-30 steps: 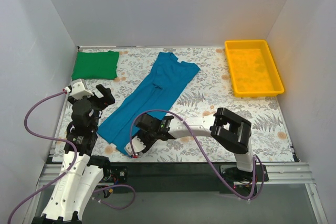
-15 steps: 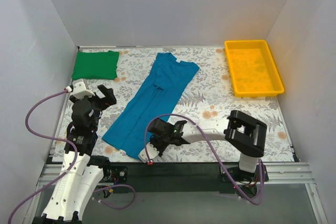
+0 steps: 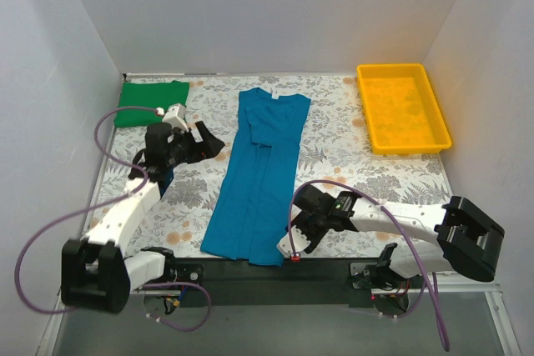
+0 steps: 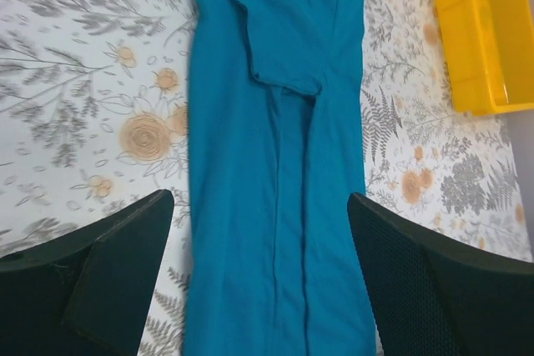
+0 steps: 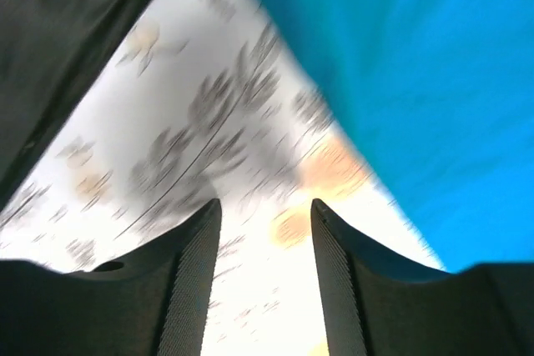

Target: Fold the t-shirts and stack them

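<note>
**Down the middle of the table: teal strip runs 12 to 6, one gripper on each flank**

I read clock directions from the overhead camera, with 12 at the far wall. The teal-blue shirt point(image 3: 259, 172) lies flat on the table point(image 3: 350, 164), already narrowed into a long strip. Its collar end is at 12 and its hem end is near 6, swung slightly toward 7. That long axis is what my next move depends on. I judge a crosswise fold comes next, carrying the hem up toward the collar along the same line.

The right gripper point(image 3: 289, 250) sits low by the near edge, with the hem's right corner just beside it at about 9 o'clock. Its wrist view is blurred, but the fingers are apart with only printed tabletop between them and nothing held. The left gripper point(image 3: 209, 144) is beside the strip's upper half, with the cloth at its 3 o'clock. Its jaws are spread wide and empty, and its camera looks straight down the strip.

So the right arm is nearer the hem and the left is nearer the sleeve end.

The green shirt point(image 3: 151, 102) lies folded at the far-left corner, about 10 o'clock, well apart from the teal one. The yellow tray point(image 3: 412, 148) is at about 2 o'clock.
</note>
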Controlling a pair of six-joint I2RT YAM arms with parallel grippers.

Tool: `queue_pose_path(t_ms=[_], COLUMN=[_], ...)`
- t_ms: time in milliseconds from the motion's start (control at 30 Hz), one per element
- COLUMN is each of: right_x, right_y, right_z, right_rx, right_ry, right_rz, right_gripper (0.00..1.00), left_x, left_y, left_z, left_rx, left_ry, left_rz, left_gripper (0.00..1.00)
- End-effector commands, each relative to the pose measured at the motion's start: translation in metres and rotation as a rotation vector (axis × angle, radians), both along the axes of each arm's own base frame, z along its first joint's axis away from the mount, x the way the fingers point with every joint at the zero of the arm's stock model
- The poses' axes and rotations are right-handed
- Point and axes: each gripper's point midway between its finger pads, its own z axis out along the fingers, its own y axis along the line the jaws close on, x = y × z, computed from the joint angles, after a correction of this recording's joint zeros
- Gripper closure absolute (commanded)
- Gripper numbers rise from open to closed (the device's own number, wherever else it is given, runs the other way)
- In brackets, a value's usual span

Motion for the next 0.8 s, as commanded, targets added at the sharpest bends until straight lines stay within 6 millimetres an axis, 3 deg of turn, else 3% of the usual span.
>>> queue_pose_path(t_ms=[0,133,167,200,233,267,300,333,367,400,433,467,500,533,567,767], right_x=[-0.007,0.031,0.042,0.062,0.076,0.094,0.113,0.125,0.142,0.155,0.161,0.170,0.178,0.181,0.185,0.190], right_y=[-0.053,-0.047,-0.045,-0.042,-0.037,-0.030,-0.036,-0.038,-0.036,-0.045,-0.048,-0.049,-0.055,-0.056,-0.056,-0.060], right_z=[0.001,0.037,0.045,0.055,0.067,0.081,0.089,0.097,0.110,0.117,0.121,0.130,0.131,0.138,0.139,0.131], right_rx=[-0.140,0.019,0.063,0.149,0.215,0.316,0.381,0.430,0.499,0.550,0.577,0.610,0.637,0.659,0.669,0.699], right_ry=[0.089,0.072,0.072,0.089,0.097,0.131,0.165,0.188,0.239,0.290,0.328,0.368,0.406,0.416,0.440,0.475], right_rz=[-0.090,-0.267,-0.324,-0.451,-0.517,-0.646,-0.752,-0.824,-0.923,-0.984,-1.014,-1.049,-1.076,-1.080,-1.091,-1.122], right_gripper=[0.45,0.45,0.44,0.44,0.43,0.43,0.43,0.43,0.43,0.44,0.44,0.44,0.45,0.45,0.45,0.46], left_x=[0.025,0.073,0.081,0.104,0.112,0.121,0.140,0.144,0.147,0.152,0.163,0.165,0.174,0.169,0.178,0.178], left_y=[-0.036,-0.048,-0.049,-0.051,-0.048,-0.048,-0.052,-0.053,-0.056,-0.057,-0.059,-0.059,-0.059,-0.059,-0.061,-0.074], left_z=[-0.006,-0.042,-0.070,-0.062,-0.072,-0.097,-0.088,-0.095,-0.116,-0.121,-0.114,-0.129,-0.121,-0.133,-0.135,-0.145], left_rx=[-0.131,-0.082,-0.046,-0.034,-0.009,0.016,0.017,0.026,0.033,0.044,0.047,0.059,0.069,0.077,0.079,0.040], left_ry=[0.103,0.206,0.266,0.242,0.271,0.322,0.301,0.331,0.379,0.391,0.384,0.416,0.406,0.439,0.438,0.484], left_rz=[-0.124,-0.087,-0.075,-0.058,-0.034,-0.030,-0.032,-0.039,-0.053,-0.063,-0.066,-0.065,-0.067,-0.070,-0.073,-0.141], left_gripper=[0.16,0.18,0.19,0.20,0.22,0.24,0.28,0.30,0.32,0.34,0.37,0.39,0.43,0.43,0.46,0.64])
